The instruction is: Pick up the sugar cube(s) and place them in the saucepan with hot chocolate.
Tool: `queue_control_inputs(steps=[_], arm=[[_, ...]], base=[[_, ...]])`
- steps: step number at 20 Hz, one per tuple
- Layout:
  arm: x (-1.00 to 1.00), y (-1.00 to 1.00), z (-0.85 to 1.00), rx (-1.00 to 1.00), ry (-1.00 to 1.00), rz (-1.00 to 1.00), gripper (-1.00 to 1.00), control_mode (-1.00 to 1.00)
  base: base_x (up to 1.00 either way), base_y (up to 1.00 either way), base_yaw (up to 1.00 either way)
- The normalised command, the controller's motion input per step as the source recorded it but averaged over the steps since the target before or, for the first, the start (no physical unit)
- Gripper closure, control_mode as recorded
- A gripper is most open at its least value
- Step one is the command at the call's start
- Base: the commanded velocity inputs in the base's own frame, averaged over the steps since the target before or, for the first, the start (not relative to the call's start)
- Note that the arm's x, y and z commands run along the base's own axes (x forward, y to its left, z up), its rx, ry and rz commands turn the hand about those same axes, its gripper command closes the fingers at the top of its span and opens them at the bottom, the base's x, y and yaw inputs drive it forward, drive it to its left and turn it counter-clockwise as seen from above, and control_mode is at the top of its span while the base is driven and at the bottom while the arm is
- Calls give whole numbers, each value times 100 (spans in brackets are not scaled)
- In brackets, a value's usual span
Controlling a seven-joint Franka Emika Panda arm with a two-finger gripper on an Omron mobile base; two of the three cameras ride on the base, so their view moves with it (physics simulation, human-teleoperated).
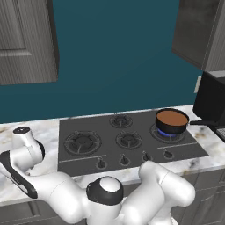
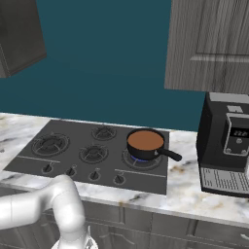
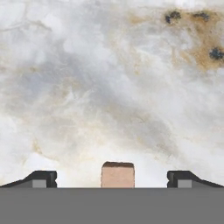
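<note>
A: One reddish-brown sugar cube point(image 3: 117, 175) sitting on the marble counter point(image 3: 109, 87), square between the two dark fingertips point(image 3: 41, 179) in the hand view. Lying centred, with a clear gap to either tip.

B: Gripper point(image 3: 111, 179) standing wide, then? Holding anything?

A: Standing wide, holding nothing. Pointing straight down at the counter, cube right under the midpoint. Needing, at a guess, only a short drop and a squeeze. No long axis to worry about, being a cube.

B: Counting a second cube anywhere?

A: Seeing just one. No pale cube showing in the hand view; too small to pick out from the base cameras.

B: Moving farther out, where is the target lying?

A: One saucepan point(image 1: 172, 121) with brown liquid, sitting on the lit rear-right burner of the stove point(image 1: 127, 140), blue flame showing beneath. Black handle point(image 2: 168, 154) pointing right, toward one coffee machine point(image 2: 226, 146). Four burners counted, four knobs along the front edge.

B: And relative to the hand?

A: Hand working off the stove's left edge, over the counter point(image 1: 9, 132); saucepan well apart, across the whole cooktop to the right. Probably calling for a long carry rightward after lifting.
</note>
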Motion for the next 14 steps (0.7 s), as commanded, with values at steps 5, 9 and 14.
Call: queue_control_inputs(steps=[5, 9, 14], arm=[[0, -12, -17, 0, 0, 0, -100, -100], [-3, -19, -19, 0, 0, 0, -100, -100], [0, 4, -12, 0, 0, 0, -100, -100]], base=[[0, 0, 0], [0, 0, 0], [0, 0, 0]])
